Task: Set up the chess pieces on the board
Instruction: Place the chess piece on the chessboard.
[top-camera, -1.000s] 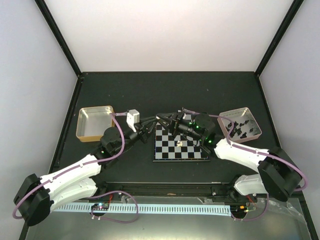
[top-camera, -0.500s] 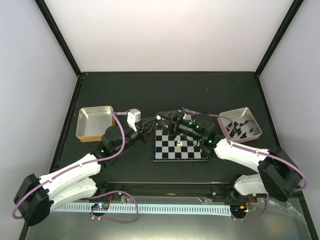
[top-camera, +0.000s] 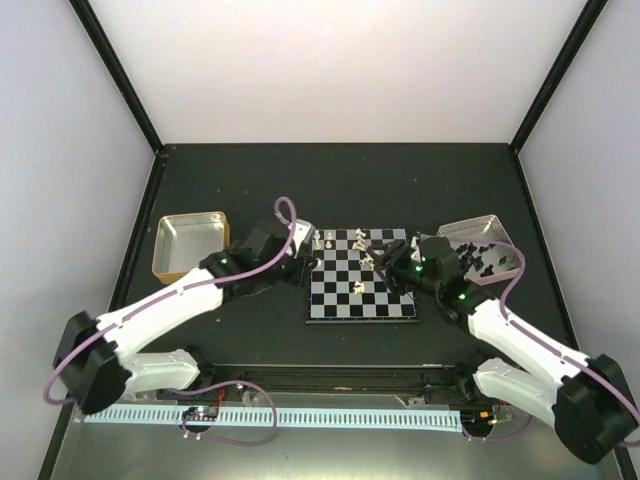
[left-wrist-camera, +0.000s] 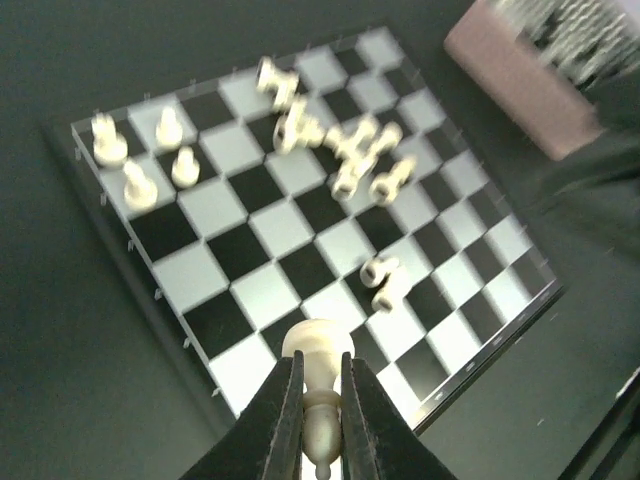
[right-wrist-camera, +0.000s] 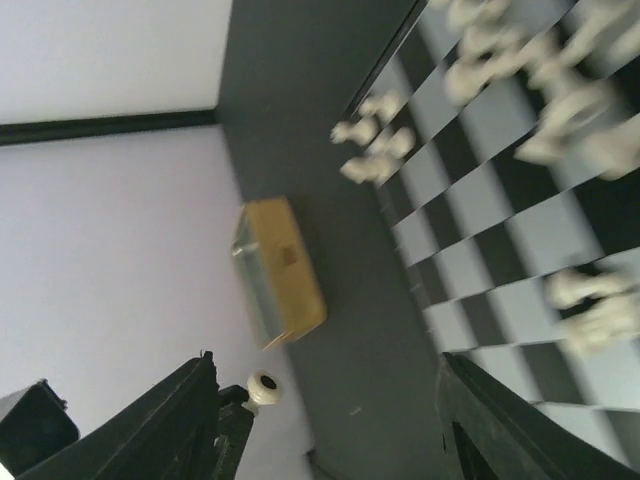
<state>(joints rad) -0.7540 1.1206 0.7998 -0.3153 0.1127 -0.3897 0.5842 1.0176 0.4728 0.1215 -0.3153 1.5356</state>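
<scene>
Cream-white chess pieces (left-wrist-camera: 352, 146) lie mostly toppled across the black-and-grey board (left-wrist-camera: 250, 246)

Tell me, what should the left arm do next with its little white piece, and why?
Probably carry it across to a free square beside the four standing pieces and set it upright: the left gripper is shut on a white bishop over the edge of the chessboard.

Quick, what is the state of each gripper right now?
Left gripper: closed on a cream-white chess piece.
Right gripper: open, holding nothing.
</scene>
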